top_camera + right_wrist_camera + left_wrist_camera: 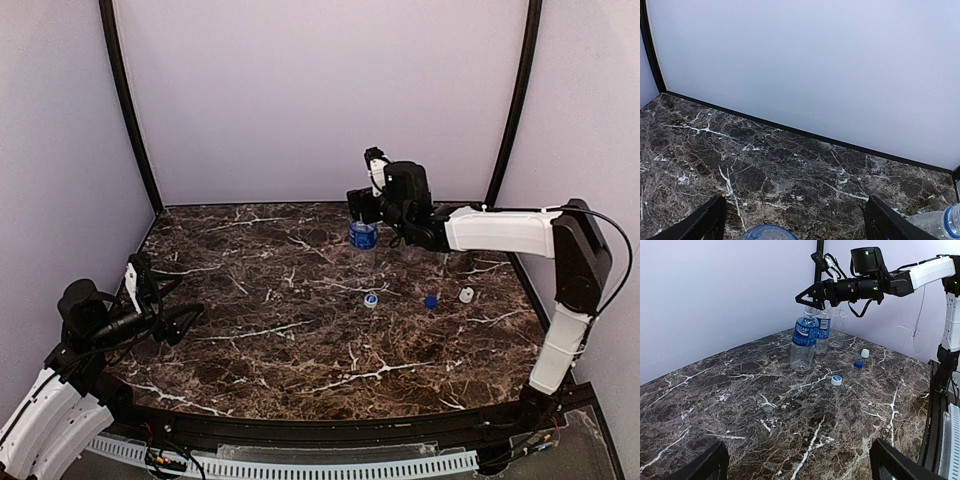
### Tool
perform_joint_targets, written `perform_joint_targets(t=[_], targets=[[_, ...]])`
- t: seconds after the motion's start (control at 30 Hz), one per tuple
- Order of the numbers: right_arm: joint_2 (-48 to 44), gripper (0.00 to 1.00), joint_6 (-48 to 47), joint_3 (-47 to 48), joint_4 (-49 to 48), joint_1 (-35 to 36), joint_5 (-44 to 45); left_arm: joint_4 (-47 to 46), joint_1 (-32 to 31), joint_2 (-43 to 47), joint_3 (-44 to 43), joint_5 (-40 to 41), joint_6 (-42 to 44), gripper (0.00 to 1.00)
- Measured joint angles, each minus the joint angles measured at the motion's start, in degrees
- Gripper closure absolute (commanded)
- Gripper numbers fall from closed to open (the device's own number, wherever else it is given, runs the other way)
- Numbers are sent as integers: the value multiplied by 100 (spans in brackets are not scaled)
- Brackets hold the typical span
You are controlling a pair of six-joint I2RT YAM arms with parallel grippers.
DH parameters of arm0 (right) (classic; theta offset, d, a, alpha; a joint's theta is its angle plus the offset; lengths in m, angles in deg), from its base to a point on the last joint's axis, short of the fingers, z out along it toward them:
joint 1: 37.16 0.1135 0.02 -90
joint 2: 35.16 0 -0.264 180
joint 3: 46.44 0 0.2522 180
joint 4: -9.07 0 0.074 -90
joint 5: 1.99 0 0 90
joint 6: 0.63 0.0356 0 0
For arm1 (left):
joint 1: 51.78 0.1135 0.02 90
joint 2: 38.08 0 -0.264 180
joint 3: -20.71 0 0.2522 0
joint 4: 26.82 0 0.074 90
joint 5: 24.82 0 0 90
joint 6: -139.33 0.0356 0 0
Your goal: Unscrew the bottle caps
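Your right gripper point(807, 301) hangs just above the neck of the blue-label bottle point(804, 340), jaws spread wide and holding nothing; your left gripper point(800, 462) is also wide open and holds nothing, high over the near left of the marble table point(250, 370), well apart from everything.

The main risk sits under the right jaws; the wrist view shows the bottle mouth between the 2 fingers point(707, 220), so a sideways pull-away could clip the neck; these bottles look empty and light, so I judge a slight knock would tip one. The 3 stand close together at the far centre-right, the middle bottle point(823, 330) just beside the blue-label one and the plain bottle point(839, 327) just behind; 1 falling could take its neighbours down. Lift straight up before you swing away.

All 3 bottles stand upright, long axis vertical, mouths pointing up.

The 3 caps appear to be off; the blue cap point(858, 364) lies between the near white cap point(837, 380) and the far white cap point(865, 353), in a loose row right of the bottles and nearer you; each lies flat, though I cannot tell which face is up. A low sweep of the right arm could scatter them.
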Motion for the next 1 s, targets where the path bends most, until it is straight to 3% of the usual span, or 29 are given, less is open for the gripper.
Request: perform_joint_targets(t=[0.63, 0.8, 1.0], targets=[[-245, 4, -208, 457, 946, -31, -704, -13, 0, 61, 2, 63, -2, 1], [-1161, 3, -33, 105, 1342, -247, -726, -9, 55, 63, 2, 621, 2, 1], [-2973, 3, 568, -1421, 1849, -1250, -555, 7, 328, 70, 2, 1491, 59, 1]])
